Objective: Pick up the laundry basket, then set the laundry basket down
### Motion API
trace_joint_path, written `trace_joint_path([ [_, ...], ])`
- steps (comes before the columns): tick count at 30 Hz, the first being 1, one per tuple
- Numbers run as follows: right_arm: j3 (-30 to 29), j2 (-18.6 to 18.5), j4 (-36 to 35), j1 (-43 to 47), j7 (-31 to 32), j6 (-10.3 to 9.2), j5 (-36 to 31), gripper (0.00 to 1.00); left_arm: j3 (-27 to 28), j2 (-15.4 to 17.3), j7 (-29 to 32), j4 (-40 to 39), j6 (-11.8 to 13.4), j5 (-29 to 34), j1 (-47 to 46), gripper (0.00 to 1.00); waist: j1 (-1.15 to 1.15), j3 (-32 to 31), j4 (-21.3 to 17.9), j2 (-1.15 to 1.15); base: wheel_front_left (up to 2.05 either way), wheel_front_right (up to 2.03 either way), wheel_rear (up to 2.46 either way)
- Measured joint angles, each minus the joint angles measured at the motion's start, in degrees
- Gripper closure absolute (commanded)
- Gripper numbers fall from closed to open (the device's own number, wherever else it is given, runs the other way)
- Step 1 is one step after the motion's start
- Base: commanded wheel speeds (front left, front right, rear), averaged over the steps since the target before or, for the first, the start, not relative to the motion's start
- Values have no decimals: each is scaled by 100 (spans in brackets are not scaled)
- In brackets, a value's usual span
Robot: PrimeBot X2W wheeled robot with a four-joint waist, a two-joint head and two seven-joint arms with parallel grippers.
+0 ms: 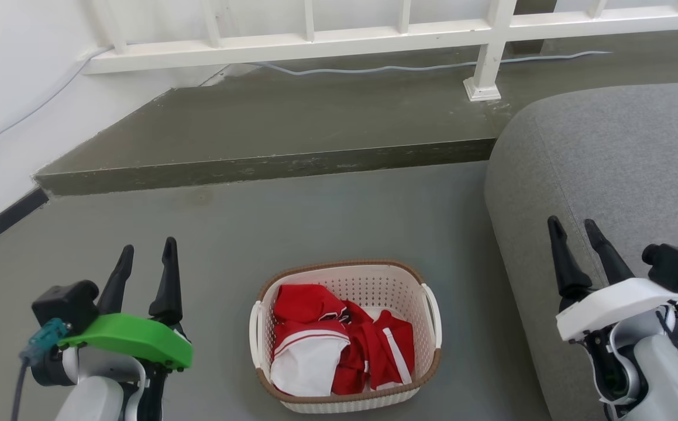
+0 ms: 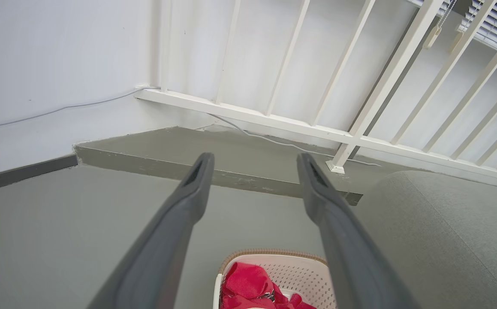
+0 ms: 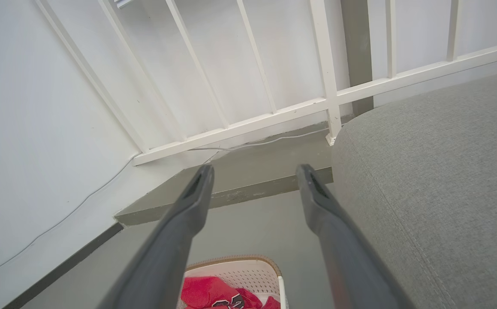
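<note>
Laundry basket (image 1: 368,286) not yet lifted.
Left end effector (image 1: 149,245) and right end effector (image 1: 571,223) flanked it, both spread, empty; best to grip both side handles (image 1: 255,333) level.

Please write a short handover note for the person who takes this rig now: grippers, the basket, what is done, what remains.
Left gripper: open, empty, left of the basket.
Right gripper: open, empty, by the grey sofa.
Laundry basket: on the floor between the arms, holding red and white clothes, touched by neither gripper.
Done: nothing visible; no grasp yet.
Left: grasp the basket, likely by its side handles, lift it, set it down.
</note>
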Motion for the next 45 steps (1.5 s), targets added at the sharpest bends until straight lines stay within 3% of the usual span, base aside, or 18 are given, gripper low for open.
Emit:
trace_joint_path([
  [24,408,-23,186,-97,-436,-207,-1755,0,-202,-89,-303,121,374,1701,10,0,0,57,-68,0,0,0,0],
  [45,325,7,278,-107,-437,-196,-1780,0,-137,-185,-243,277,397,1694,16,0,0,20,-63,0,0,0,0],
])
